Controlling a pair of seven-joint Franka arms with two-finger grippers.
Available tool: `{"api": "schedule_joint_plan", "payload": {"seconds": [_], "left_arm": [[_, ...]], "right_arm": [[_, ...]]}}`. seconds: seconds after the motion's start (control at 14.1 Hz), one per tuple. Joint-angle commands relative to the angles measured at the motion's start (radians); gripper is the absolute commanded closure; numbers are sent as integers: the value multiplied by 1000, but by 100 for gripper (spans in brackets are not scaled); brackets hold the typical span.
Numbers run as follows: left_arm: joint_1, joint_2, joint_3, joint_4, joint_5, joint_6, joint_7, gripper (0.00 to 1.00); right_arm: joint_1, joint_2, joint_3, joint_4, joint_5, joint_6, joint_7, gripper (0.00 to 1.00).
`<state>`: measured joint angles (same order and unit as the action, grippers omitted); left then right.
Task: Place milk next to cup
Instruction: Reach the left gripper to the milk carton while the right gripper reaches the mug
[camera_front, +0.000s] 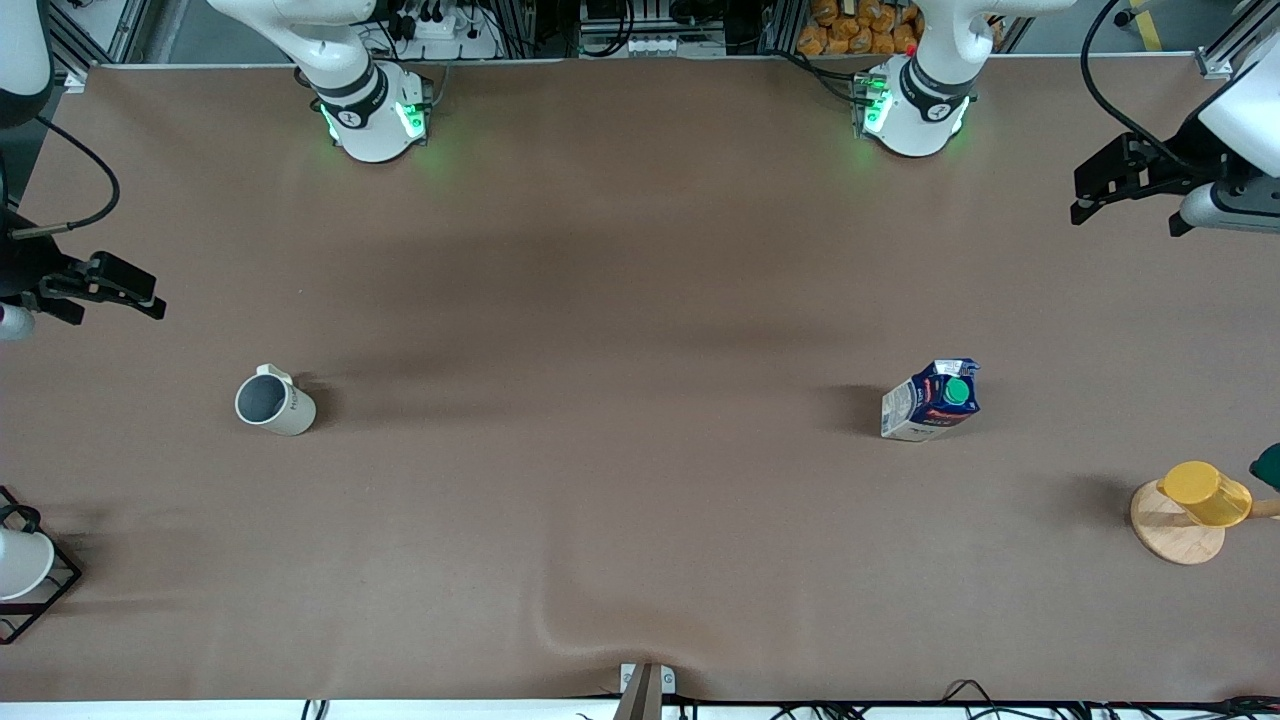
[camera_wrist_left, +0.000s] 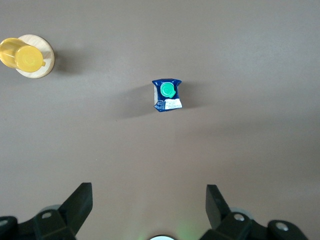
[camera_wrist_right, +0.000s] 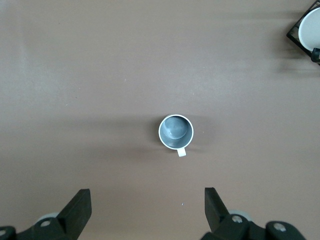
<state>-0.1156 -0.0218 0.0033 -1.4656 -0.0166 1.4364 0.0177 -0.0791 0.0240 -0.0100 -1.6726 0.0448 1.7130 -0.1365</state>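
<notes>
The milk (camera_front: 932, 400) is a dark blue and white carton with a green cap. It stands on the brown table toward the left arm's end and also shows in the left wrist view (camera_wrist_left: 167, 95). The cup (camera_front: 273, 402) is an off-white mug with a grey interior, upright toward the right arm's end; it also shows in the right wrist view (camera_wrist_right: 176, 131). My left gripper (camera_front: 1085, 195) hangs open and empty high over the table at its own end (camera_wrist_left: 149, 200). My right gripper (camera_front: 150, 295) hangs open and empty high over its own end (camera_wrist_right: 147, 202).
A yellow plastic cup (camera_front: 1205, 493) hangs on a wooden mug stand with a round base near the left arm's end, nearer the front camera than the milk. A white cup in a black wire frame (camera_front: 20, 565) stands at the right arm's end.
</notes>
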Motion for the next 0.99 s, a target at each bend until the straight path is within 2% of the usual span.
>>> {"api": "schedule_joint_plan", "payload": {"seconds": [0.0,0.35,0.5,0.71,0.92], "left_arm": [[2,-17,6,13,-25,-17,-15,0],[-1,17,4,18,-17,-17,-22,0],[-4,81,6,13,-13,-8,-25,0],[-18,193,-2,-1,-16,68,-25,0],[-15,214,-2,-114,-16,201,-25,0]], "right_arm": [[27,-18,7,7,-20,-9,31,0],[25,-7,4,11,-32,-24,14,0],[10,45,-1,20,-65,-15,-2,0],[-41,138,-1,14,-63,25,-3,0],[-67,215,-1,-15,-63,130,-29,0]]}}
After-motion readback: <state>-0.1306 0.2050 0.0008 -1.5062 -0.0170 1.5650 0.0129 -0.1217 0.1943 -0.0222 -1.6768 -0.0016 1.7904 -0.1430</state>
